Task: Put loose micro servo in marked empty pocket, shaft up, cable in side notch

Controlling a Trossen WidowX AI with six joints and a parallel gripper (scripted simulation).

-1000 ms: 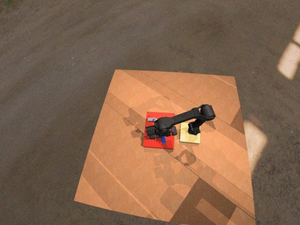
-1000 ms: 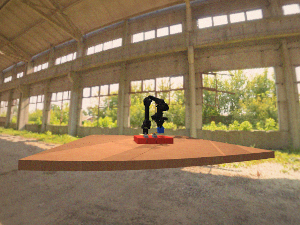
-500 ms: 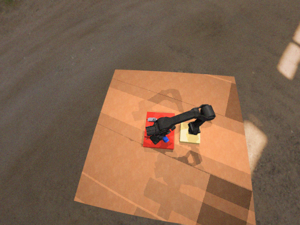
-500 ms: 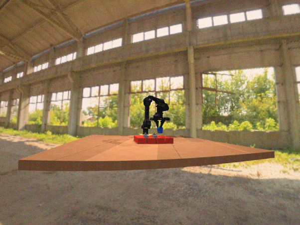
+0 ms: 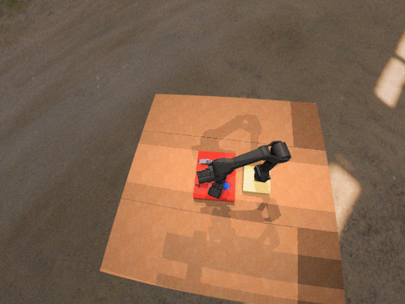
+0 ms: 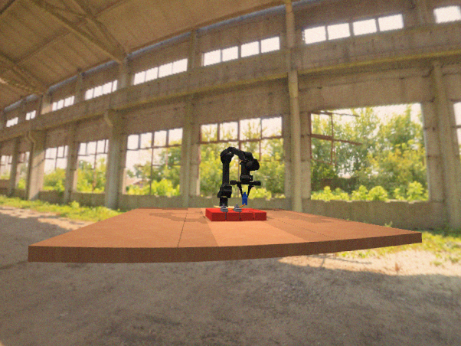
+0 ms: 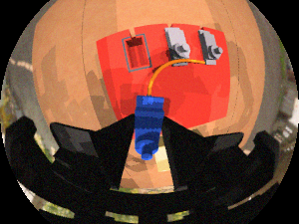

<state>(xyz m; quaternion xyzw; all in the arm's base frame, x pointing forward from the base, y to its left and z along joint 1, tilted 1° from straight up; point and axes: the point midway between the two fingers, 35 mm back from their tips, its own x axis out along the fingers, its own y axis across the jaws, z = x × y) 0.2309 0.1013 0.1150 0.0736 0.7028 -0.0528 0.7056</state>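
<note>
Derelict hall w/ big windows behind a brown table (image 5: pixel 175 118) (image 6: pixel 230 237). From top, arm hides most of blue servo (image 5: pixel 226 185) (image 6: pixel 244 197) (image 7: pixel 149 120); its shaft is hard to read in exterior view. Claw (image 6: pixel 245 193) (image 7: pixel 149 118) is part-open, gripping servo btwn its fingers, above red deck (image 5: pixel 215 196) (image 6: pixel 253 216) (image 7: pixel 184 101); marked pocket (image 5: pixel 202 185) (image 7: pixel 137 53) is unfilled.

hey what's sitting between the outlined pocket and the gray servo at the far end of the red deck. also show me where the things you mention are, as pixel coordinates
Another gray servo (image 7: pixel 174 43), as the wrist view shows.
</note>
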